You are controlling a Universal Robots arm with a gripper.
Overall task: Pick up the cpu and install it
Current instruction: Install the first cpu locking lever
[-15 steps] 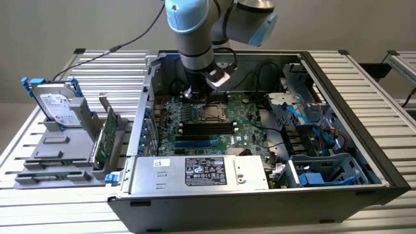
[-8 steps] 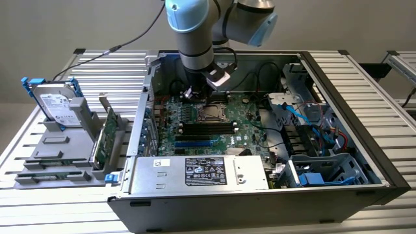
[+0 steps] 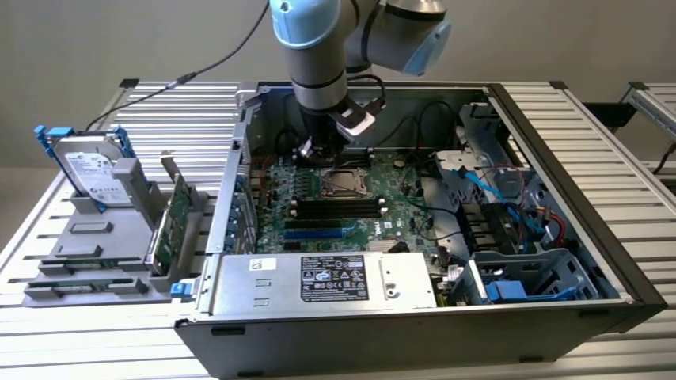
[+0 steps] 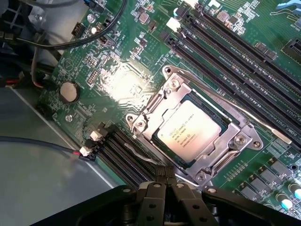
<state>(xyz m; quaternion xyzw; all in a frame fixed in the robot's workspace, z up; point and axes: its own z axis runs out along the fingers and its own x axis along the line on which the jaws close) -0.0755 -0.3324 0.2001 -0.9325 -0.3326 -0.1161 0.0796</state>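
The small square cpu (image 4: 189, 133) with a dull silver metal top is seen seated in the metal-framed socket (image 4: 235, 141) on the green motherboard (image 4: 117, 80), so installation appears largely done, while the black gripper (image 4: 164, 181), closed and empty, hovers just beside it.

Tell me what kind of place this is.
Likely a lab bench for computer assembly: an open PC case on a slatted aluminium table, a parts rack, and a cpu seated in its socket.
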